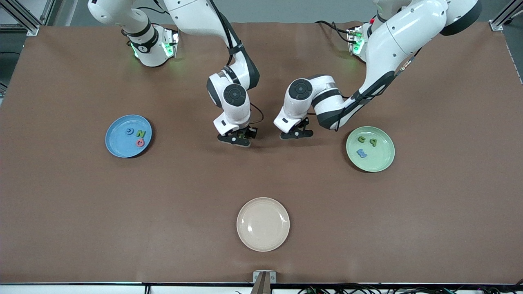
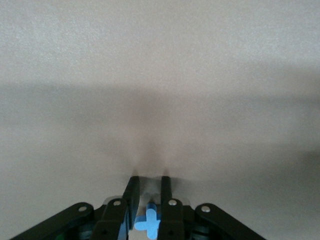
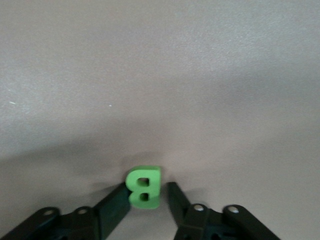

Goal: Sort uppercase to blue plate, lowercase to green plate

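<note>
My left gripper is down at the table's middle, part open around the blue x. Beside it, toward the right arm's end, my right gripper sits low with its fingers on either side of the green B. One finger touches the letter and a narrow gap shows at the other. The blue plate holds a blue ring letter, a green N and a pink Q. On the green plate lie a green n shape, a green p and a blue three-pronged letter.
A cream plate with nothing on it sits nearer to the front camera than both grippers. Brown cloth covers the whole table. The two grippers stand close together, side by side.
</note>
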Controlling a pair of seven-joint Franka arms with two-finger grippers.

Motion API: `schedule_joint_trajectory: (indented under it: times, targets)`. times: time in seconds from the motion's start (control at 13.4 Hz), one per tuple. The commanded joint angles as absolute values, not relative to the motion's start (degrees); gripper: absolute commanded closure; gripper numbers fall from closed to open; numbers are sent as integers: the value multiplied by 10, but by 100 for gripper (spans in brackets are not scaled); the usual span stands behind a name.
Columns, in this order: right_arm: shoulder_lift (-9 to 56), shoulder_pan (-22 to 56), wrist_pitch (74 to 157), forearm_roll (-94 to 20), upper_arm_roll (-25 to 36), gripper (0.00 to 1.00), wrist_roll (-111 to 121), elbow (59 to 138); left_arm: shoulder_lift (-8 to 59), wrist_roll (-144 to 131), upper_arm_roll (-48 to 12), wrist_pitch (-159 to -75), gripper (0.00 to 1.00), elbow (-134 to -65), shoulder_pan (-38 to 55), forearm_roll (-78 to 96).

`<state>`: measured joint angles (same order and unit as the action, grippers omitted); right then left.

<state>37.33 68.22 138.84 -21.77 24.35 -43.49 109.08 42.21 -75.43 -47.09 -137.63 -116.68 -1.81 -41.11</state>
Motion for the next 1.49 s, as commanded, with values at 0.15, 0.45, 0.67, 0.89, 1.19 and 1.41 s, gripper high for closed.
schedule_joint_trajectory:
  times: [0.15,0.45,0.67,0.89,1.19,1.41]
  targets:
    - [371,679,1397,-226,247,95,-429,1107,401,-754,-473,-1381,61,-1180,-25,-420]
    - [356,663,1389,-224,257,100,-393,1101,401,-759,-488,-1381,37,-1180,-30,-410]
    - [314,645,1277,-224,330,100,-242,1099,402,-761,-490,-1381,37,-1188,-29,-410]
    - [294,646,1205,-224,414,100,-102,1101,402,-761,-493,-1381,37,-1203,-29,-410]
    - [294,635,1194,-223,443,100,-56,1104,403,-761,-493,-1381,40,-1208,-29,-410]
    - [294,606,1194,-222,456,100,20,1116,405,-761,-493,-1381,50,-1208,-28,-410]
